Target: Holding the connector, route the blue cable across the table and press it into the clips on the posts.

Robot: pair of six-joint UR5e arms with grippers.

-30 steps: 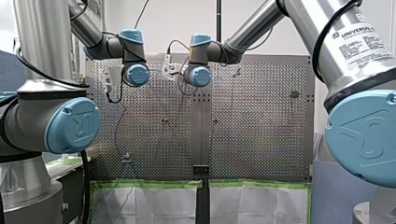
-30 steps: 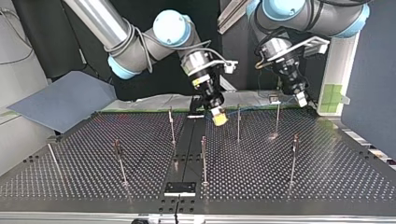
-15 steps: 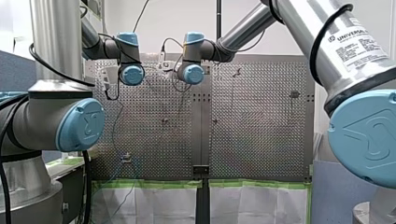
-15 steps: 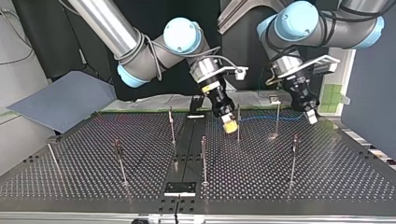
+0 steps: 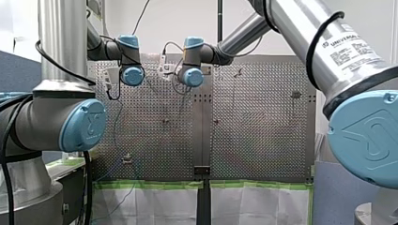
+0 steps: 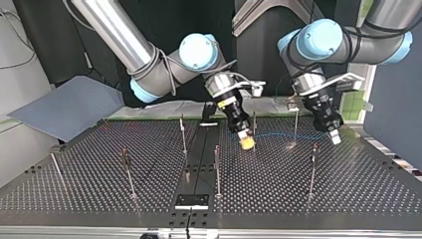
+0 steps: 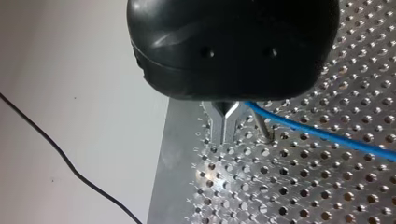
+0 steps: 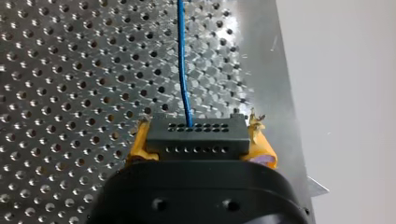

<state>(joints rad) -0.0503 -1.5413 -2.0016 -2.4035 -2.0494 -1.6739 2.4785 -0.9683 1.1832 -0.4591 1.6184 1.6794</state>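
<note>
Blue cable (image 6: 273,134) stretches just above the far part of the perforated table (image 6: 99,189), right of centre in the top view, passing a thin post (image 6: 295,122). Its black connector (image 8: 196,140) sits between the yellow pads (image 8: 137,144) of my right gripper (image 8: 198,134), whose jaws are closed on the connector's two ends, and the cable leads straight ahead. Near the table's right edge in the top view hangs my left gripper (image 7: 224,139). Its metal fingers (image 7: 215,126) meet at the tips. The cable leaves from their base, but I cannot tell whether it is pinched there.
</note>
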